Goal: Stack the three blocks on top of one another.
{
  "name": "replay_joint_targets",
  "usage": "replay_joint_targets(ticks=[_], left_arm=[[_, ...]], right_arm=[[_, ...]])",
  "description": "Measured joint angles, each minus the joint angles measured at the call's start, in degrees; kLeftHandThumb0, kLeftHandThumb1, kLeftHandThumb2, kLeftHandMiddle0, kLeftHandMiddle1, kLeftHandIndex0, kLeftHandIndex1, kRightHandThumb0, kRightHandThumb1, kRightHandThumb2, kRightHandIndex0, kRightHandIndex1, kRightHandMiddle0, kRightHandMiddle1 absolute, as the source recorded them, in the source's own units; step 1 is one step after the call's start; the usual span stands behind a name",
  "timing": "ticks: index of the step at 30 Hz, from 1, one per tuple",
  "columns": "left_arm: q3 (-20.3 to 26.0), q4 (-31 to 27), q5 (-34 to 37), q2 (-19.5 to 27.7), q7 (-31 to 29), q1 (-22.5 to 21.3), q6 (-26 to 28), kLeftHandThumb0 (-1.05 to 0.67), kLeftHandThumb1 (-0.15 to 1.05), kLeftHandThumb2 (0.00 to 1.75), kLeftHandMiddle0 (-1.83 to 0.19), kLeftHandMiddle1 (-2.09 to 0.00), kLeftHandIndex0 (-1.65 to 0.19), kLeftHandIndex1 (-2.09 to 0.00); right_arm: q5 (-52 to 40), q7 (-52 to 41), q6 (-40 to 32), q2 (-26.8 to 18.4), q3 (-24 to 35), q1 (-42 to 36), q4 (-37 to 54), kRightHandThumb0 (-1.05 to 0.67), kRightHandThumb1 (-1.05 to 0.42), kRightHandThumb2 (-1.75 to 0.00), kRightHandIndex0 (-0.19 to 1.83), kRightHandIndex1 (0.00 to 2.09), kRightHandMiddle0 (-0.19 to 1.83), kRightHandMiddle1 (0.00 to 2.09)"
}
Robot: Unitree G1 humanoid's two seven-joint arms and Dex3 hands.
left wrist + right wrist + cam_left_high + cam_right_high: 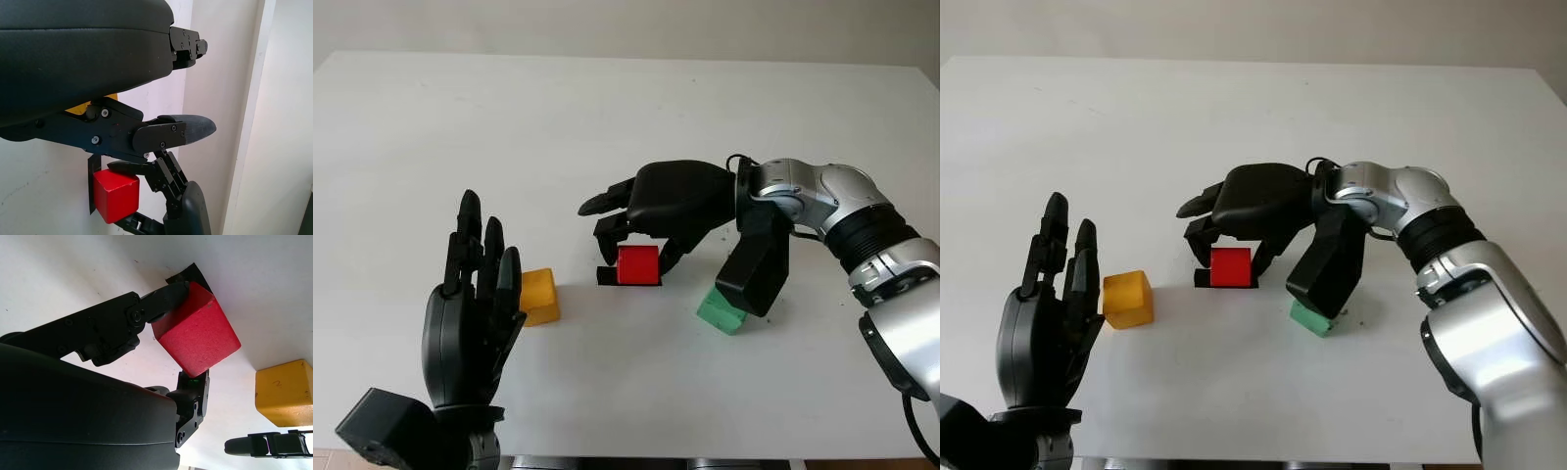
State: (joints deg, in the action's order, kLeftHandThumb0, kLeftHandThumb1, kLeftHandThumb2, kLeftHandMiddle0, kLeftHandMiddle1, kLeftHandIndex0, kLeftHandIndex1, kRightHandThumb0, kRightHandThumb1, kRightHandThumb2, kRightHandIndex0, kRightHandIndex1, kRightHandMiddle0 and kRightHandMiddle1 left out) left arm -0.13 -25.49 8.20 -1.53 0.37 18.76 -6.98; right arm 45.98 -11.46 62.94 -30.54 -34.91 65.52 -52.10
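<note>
A: Where do things stand?

B: The right hand (651, 211) is over the middle of the white desk (607, 108), its fingers (161, 303) curled around the red block (637, 264) and pinching it from two sides. The block looks to be at or just above the desk, over a small patch of black tape (604, 276); I can't tell whether it is lifted clear.

A: And the other two?

B: The yellow block (538, 296) sits to the left of the red one, a little nearer the robot, with a gap between them. The green block (719, 310) lies to the right, close under the right forearm and partly hidden by it. The left hand (470, 318) is raised at the near left, open and holding nothing, just beside the yellow block.

A: What could go wrong?

B: The grip is my main worry. In the right wrist view one finger presses near an upper corner of the red block, not the middle of a face, so the block could twist or slip out during a lift. If it tilts, it would land crooked on the next block and slide off.

A: Anything else?

B: The forearm hangs very near the green block; a sideways swing could knock it away. And the left hand stands close enough to the yellow block to be bumped if red goes there.
</note>
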Motion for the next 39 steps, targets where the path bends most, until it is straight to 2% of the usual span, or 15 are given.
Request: replay_joint_targets(ticks=[13, 17, 19, 21, 24, 30, 39], left_arm=[[-0.3, -0.1, -0.4, -0.1, 0.3, 0.6, -0.2, -0.51, 1.05, 0.47, 0.02, -0.06, 0.02, -0.05], [-0.5, -0.1, -0.8, -0.1, 0.8, 0.6, -0.2, -0.51, 1.05, 0.47, 0.01, -0.06, 0.01, -0.06], [-0.5, -0.1, -0.7, -0.1, 0.8, 0.6, -0.2, -0.51, 1.05, 0.47, 0.02, -0.05, 0.02, -0.05], [-0.5, -0.1, -0.6, -0.1, 0.8, 0.6, -0.2, -0.51, 1.05, 0.47, 0.02, -0.05, 0.02, -0.05], [-0.5, -0.1, -0.6, -0.1, 0.8, 0.6, -0.2, -0.51, 1.05, 0.46, 0.01, -0.05, 0.02, -0.05], [-0.5, -0.1, -0.7, -0.1, 0.8, 0.5, -0.2, -0.50, 1.05, 0.47, 0.01, -0.06, 0.02, -0.05], [-0.4, 0.1, -1.0, -0.1, 0.8, 0.0, -0.2, -0.50, 1.05, 0.47, 0.00, -0.05, 0.01, -0.06]], right_arm=[[1.4, 1.7, -0.9, 0.8, -0.2, 0.1, -0.5, -0.38, -0.97, -0.05, 0.26, 0.05, 0.40, 1.25], [1.6, 1.3, -1.4, 0.8, -0.4, 0.1, -0.7, -0.36, -1.00, -0.06, 0.21, 0.03, 0.33, 1.25], [1.6, 0.7, -1.7, 0.8, -0.4, 0.1, -0.8, -0.36, -1.00, -0.06, 0.18, 0.03, 0.26, 1.15], [2.2, 1.0, -1.8, 0.8, -0.5, 0.1, -0.8, -0.33, -1.03, -0.07, 0.15, 0.04, 0.23, 0.73], [3.3, 1.9, -1.8, 0.8, -0.8, 0.1, -0.9, -0.35, -1.03, -0.08, 0.10, 0.04, 0.21, 0.45], [4.7, 2.3, -1.8, 0.8, -1.1, 0.6, -1.2, -0.35, -1.05, -0.09, 0.07, 0.04, 0.21, 0.36], [8.0, 4.9, -1.8, 0.5, -1.5, 1.3, -1.0, -0.39, -1.03, -0.08, -0.04, 0.02, 0.06, 0.20]])
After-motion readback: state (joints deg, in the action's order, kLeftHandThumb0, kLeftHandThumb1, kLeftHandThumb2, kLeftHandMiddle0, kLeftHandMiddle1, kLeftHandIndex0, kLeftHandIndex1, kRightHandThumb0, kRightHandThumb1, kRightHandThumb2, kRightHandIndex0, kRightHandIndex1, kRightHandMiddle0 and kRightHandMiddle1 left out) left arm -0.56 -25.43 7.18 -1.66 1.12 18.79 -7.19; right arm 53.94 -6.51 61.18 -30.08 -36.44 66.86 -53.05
